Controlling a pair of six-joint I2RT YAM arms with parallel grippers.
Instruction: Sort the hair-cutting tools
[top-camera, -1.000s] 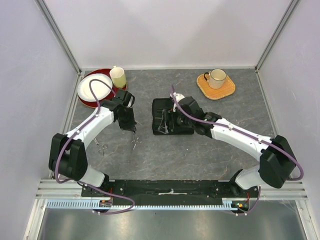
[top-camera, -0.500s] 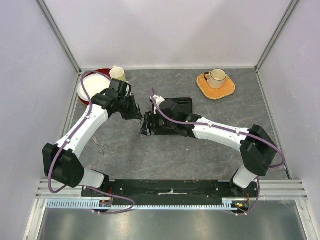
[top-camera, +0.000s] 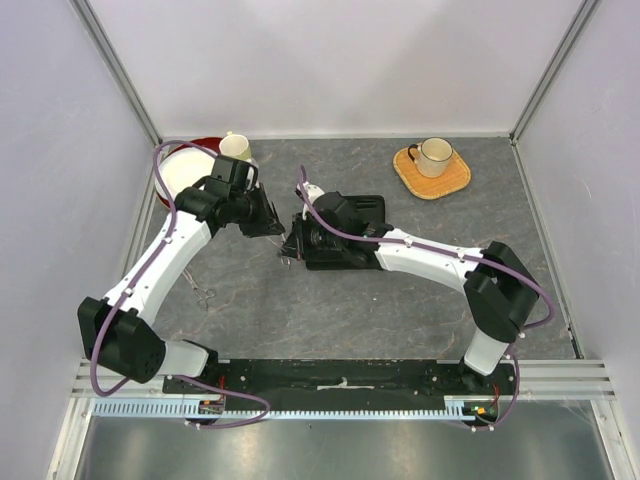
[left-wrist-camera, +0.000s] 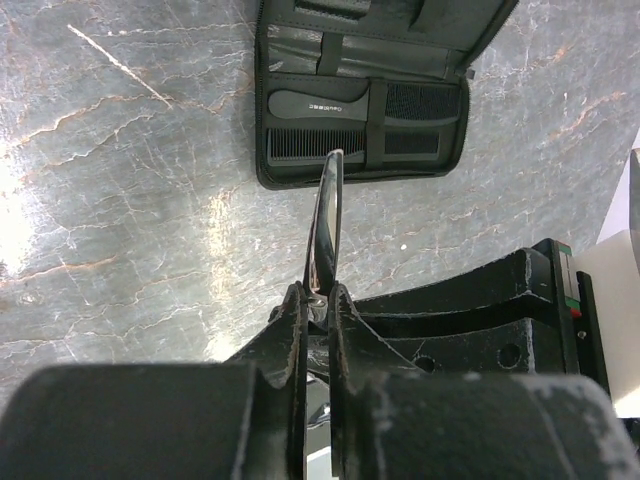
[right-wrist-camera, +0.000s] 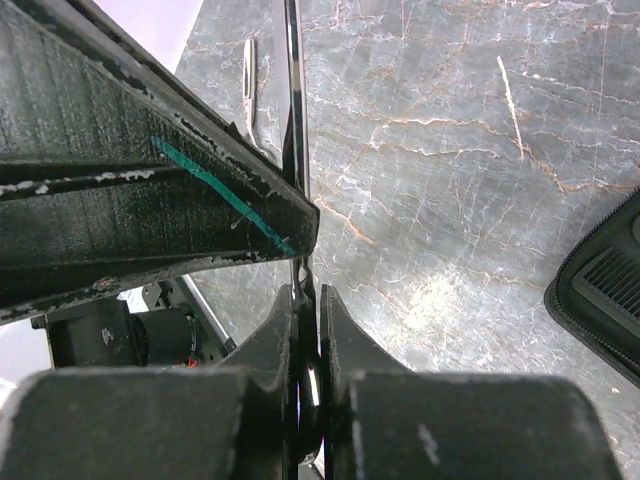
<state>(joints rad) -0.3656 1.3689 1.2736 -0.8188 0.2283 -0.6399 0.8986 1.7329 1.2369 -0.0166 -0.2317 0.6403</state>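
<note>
scissors (left-wrist-camera: 326, 225), blades pointing toward case (left-wrist-camera: 295, 50)

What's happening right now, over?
Both shut on one scissors: left claw, right claw. Second scissors on table. Combs in open case. Nothing blocking.

Top camera overlooks the whole table (top-camera: 400, 320); both wrist cameras sit close above it, all showing the case (top-camera: 368, 207).
</note>
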